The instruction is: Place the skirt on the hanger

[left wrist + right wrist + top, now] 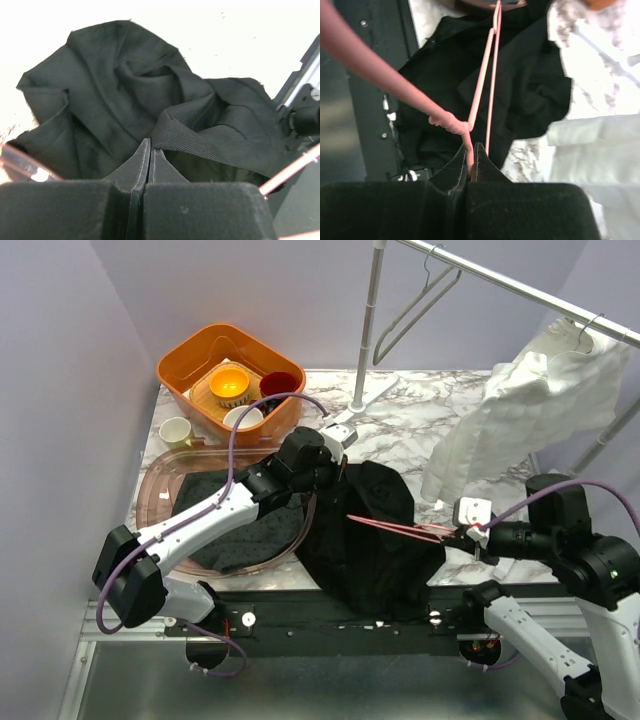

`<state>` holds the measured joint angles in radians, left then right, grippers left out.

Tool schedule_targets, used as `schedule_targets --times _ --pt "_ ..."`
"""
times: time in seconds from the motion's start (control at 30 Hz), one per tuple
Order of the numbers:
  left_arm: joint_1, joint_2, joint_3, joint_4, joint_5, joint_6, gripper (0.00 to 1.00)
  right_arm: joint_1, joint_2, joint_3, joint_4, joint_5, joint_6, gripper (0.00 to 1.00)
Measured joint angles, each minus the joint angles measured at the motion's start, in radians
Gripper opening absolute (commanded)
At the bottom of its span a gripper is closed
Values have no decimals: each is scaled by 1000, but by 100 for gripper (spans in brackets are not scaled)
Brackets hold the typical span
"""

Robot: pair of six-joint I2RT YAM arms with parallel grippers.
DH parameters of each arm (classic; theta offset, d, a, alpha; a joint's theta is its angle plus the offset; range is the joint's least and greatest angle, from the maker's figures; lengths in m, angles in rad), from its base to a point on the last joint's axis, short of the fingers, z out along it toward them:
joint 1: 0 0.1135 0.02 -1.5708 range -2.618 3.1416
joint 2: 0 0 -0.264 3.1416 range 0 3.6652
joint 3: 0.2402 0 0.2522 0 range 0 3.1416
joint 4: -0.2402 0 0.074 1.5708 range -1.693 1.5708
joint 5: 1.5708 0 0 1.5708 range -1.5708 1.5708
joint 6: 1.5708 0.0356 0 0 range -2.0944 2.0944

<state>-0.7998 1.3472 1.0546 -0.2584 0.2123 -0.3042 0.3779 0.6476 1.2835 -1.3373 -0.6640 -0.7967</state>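
The black skirt (365,535) lies bunched on the marble table, its lower part hanging over the front edge. My left gripper (335,472) is shut on the skirt's ribbed waistband (200,137) at the skirt's upper left. A pink wire hanger (400,528) lies nearly level across the skirt. My right gripper (478,532) is shut on the hanger's neck (469,150), to the right of the skirt. In the right wrist view the hanger's two wires (487,75) run away over the black cloth (530,85).
An orange bin (232,380) with bowls stands at the back left. A clear pink tub (215,520) with dark cloth sits under my left arm. A white garment (520,410) hangs from the rail (520,288) at right, beside a bare grey hanger (415,308).
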Motion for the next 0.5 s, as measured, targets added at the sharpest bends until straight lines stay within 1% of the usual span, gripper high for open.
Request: schedule_targets --times 0.3,0.5 --pt "-1 14 103 -25 27 3 0 0 84 -100 1 -60 -14 1" --pt "-1 16 157 -68 29 27 0 0 65 -124 0 55 58 1"
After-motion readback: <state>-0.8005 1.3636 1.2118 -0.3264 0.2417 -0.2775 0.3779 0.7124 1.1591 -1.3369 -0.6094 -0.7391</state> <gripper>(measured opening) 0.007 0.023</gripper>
